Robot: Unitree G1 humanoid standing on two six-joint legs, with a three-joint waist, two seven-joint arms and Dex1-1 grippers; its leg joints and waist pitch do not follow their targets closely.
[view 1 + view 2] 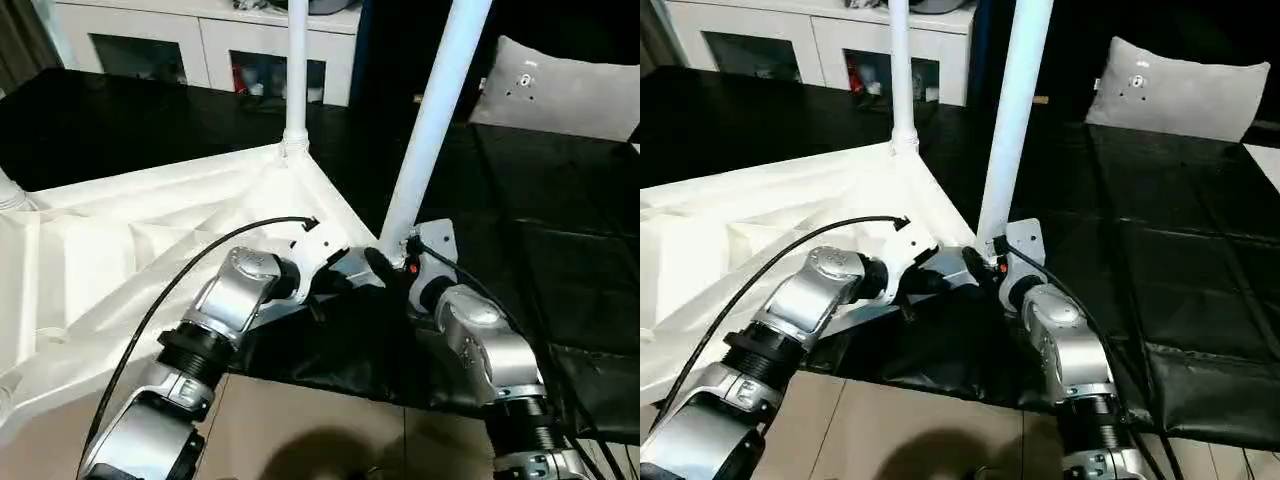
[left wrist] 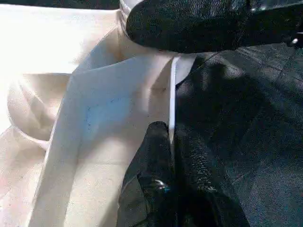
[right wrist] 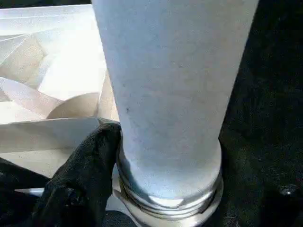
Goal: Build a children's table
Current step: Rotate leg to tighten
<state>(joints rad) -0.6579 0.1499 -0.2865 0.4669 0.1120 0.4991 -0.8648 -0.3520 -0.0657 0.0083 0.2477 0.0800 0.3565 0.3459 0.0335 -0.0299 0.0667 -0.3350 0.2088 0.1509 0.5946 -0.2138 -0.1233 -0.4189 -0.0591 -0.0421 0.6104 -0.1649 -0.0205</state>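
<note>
Silver forearms meet at the tabletop (image 1: 120, 250) corner — left gripper (image 2: 171, 142) pinches its rim, right gripper (image 1: 395, 265) clasps the upright leg (image 1: 425, 130) just above the socket.

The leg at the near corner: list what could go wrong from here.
1. The near leg stands straight like the far leg; if driven in at a slant, its threaded end may jam or cross in the socket.
2. The right gripper holds it only at its base, so the long leg could tip.
3. The left gripper pinches just the thin rim of the table top; it may slip.
</note>
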